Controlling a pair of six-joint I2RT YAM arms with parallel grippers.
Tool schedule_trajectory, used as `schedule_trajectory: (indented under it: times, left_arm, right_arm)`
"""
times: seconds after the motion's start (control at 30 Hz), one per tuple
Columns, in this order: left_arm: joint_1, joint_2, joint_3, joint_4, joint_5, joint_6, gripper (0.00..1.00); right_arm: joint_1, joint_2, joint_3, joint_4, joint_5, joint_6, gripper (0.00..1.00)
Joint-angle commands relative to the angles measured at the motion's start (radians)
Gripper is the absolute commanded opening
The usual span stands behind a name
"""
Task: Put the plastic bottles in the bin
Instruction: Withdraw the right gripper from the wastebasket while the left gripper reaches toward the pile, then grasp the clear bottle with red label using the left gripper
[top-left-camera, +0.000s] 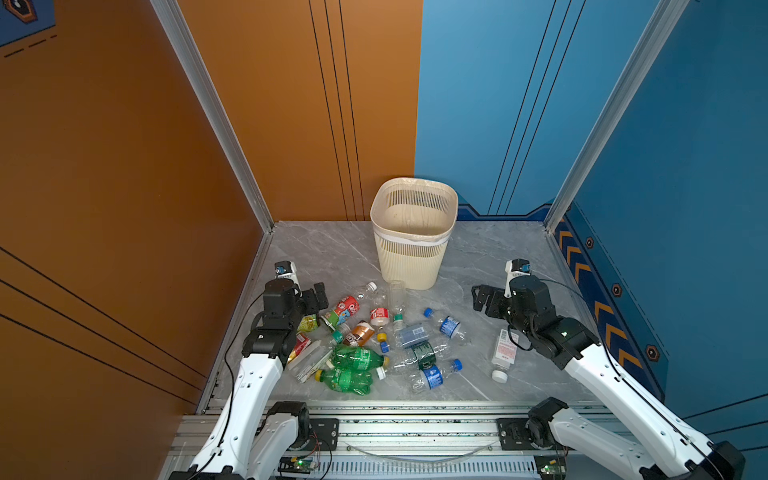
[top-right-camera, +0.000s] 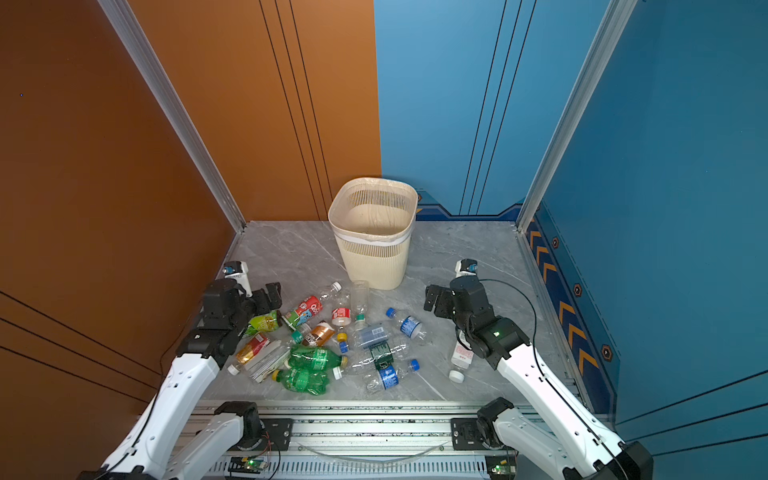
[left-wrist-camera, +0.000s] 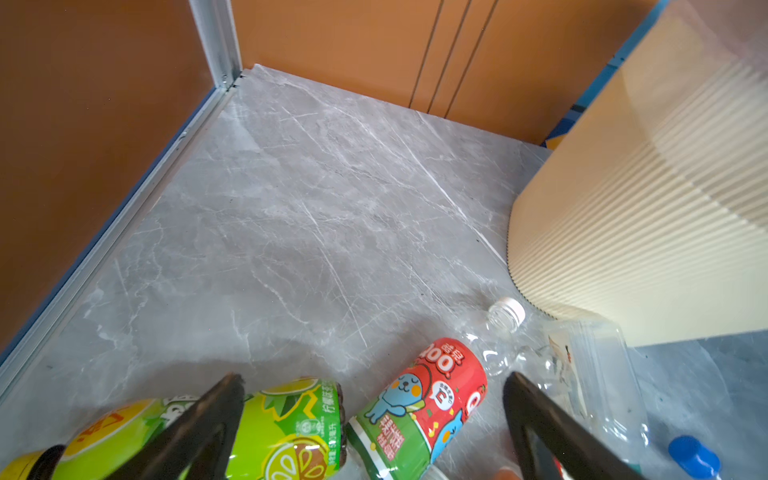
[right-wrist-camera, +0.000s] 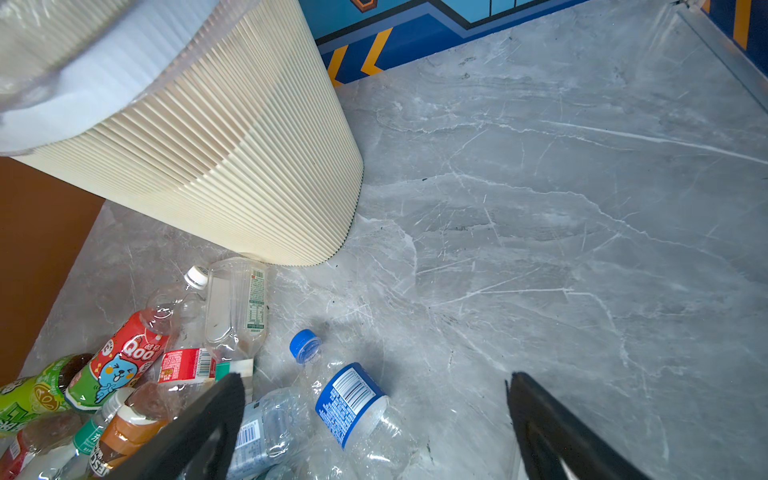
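Left gripper (top-left-camera: 316, 298) and right gripper (top-left-camera: 482, 300) gape wide, empty, flanking plastic bottles (top-left-camera: 357, 358) strewn between table's (top-left-camera: 324, 249) front edge and bin (top-left-camera: 409, 262).

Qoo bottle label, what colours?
The label is red with a green band and a blue cartoon character; best seen in the left wrist view.

Grey marble tabletop (top-left-camera: 324, 257); orange wall (top-left-camera: 104, 166) left, blue wall (top-left-camera: 685, 166) right.

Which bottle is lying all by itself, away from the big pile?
The white-capped bottle with the pink-red label, lying alone by the right arm. All the other bottles crowd together in a heap in front of the bin.
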Motion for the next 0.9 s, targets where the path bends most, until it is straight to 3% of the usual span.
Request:
schedule_trajectory:
  times: [0.0, 0.2, 0.5, 0.87]
  left_arm:
    - [-0.073, 0.048, 0.06, -0.074, 0.009, 0.108, 0.99]
    - [-0.166, 0.258, 0.192, -0.207, 0.007, 0.212, 0.92]
    - [-0.259, 0.554, 0.341, -0.285, -0.109, 0.231, 0.88]
    - [-0.3, 0.733, 0.423, -0.272, -0.198, 0.195, 0.87]
  right_arm:
    - [0.004, 0.006, -0.01, 0.025, 0.005, 0.021, 1.0]
    - [-0.001, -0.01, -0.015, 0.027, 0.023, 0.01, 1.0]
    - [-0.024, -0.069, -0.053, 0.03, 0.019, 0.011, 1.0]
    - [-0.07, -0.161, -0.092, 0.008, 0.022, 0.025, 1.0]
